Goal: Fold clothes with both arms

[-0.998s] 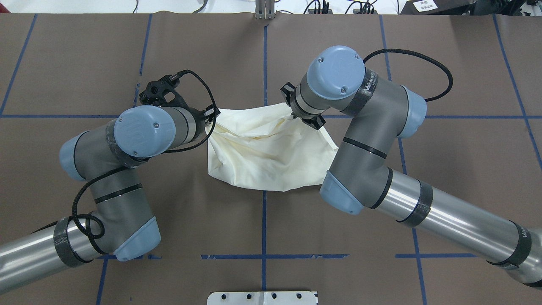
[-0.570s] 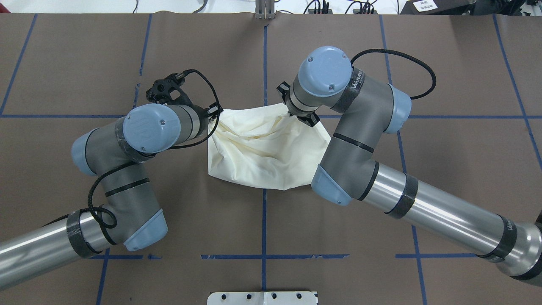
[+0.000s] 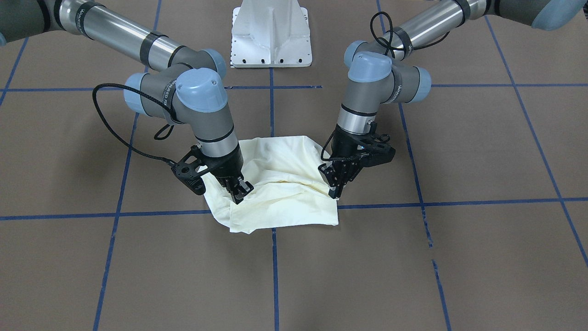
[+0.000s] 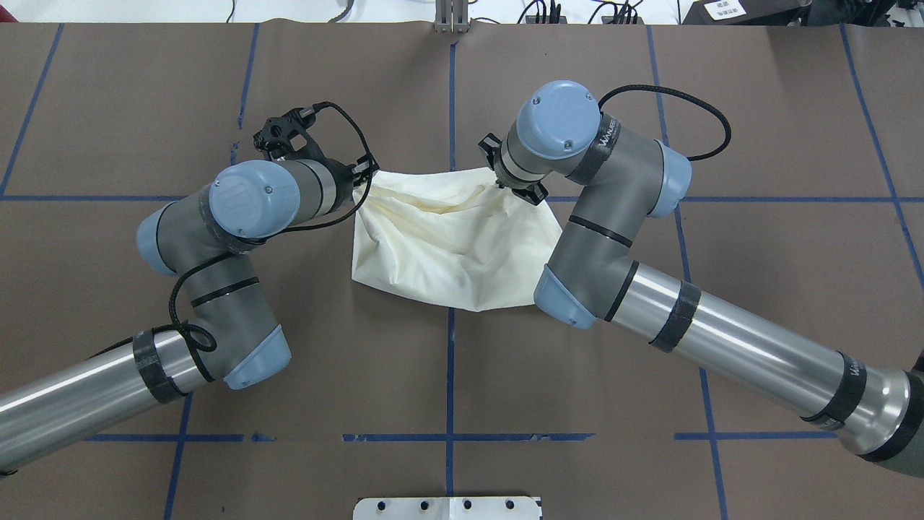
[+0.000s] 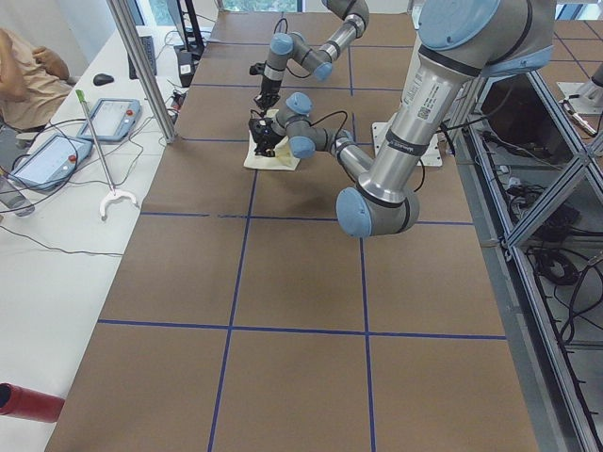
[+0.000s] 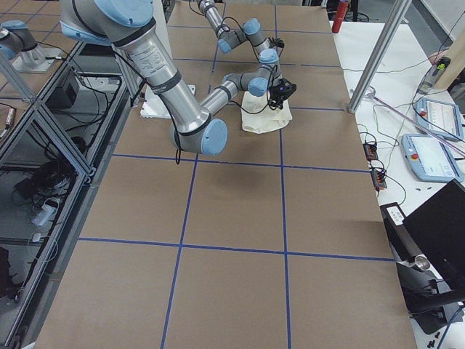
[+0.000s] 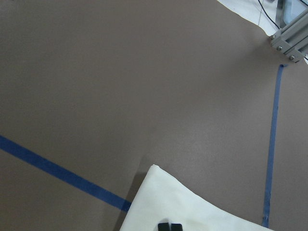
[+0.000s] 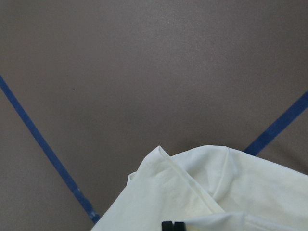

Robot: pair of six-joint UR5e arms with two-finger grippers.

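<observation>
- left gripper (image 7: pixel 170 226): letting go of T-shirt's (image 4: pixel 455 245) far-left corner.
- T-shirt: bundled on table (image 4: pixel 346 94), across centre tape line (image 4: pixel 450 361); near edge rests down, likely as the hinge.
- right gripper (image 8: pixel 173 225): pinching far-right corner; only this grip still holds the edge.

L arm (image 4: pixel 253 202), R arm (image 4: pixel 599 180) flank shirt (image 4: pixel 447 245); bare tbl (image 4: pixel 447 94) beyond.

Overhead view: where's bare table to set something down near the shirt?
Free: the brown table beyond the shirt to the far edge, and the strip between its near hem and the white base plate. Crowded: the shirt's sides, where the left arm and right arm flank it, right jaws pinching its far-right corner, left jaws letting go.
</observation>
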